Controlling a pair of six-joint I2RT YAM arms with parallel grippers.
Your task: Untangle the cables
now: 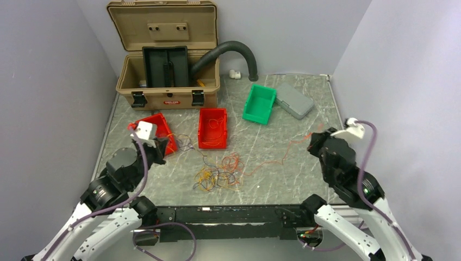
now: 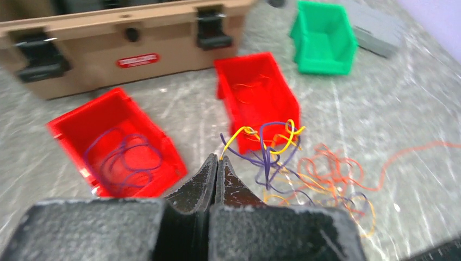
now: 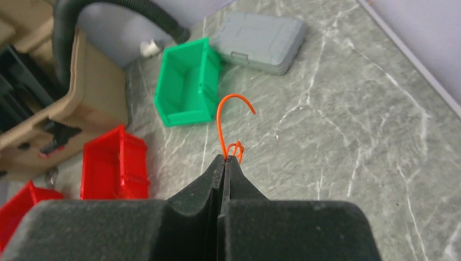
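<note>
A tangle of thin orange, yellow, red and dark purple cables point(image 1: 217, 175) lies on the table between the arms. My left gripper point(image 1: 163, 148) is shut on the end of a yellow cable point(image 2: 239, 136), which loops with purple strands point(image 2: 267, 152) back into the tangle point(image 2: 321, 176). My right gripper point(image 1: 314, 142) is shut on an orange cable point(image 3: 220, 122). That orange cable point(image 1: 274, 161) runs loosely across the table from the tangle to the right gripper. In each wrist view the jaws point(image 2: 218, 159) point(image 3: 225, 157) are pressed together on the wire.
A red bin point(image 1: 157, 118) beside the left gripper holds purple cables point(image 2: 122, 155). A second red bin point(image 1: 200, 130) holds orange cables. A green bin point(image 1: 260, 103), a grey case point(image 1: 294, 100), an open tan toolbox point(image 1: 168, 81) and a black hose point(image 1: 234, 50) stand at the back.
</note>
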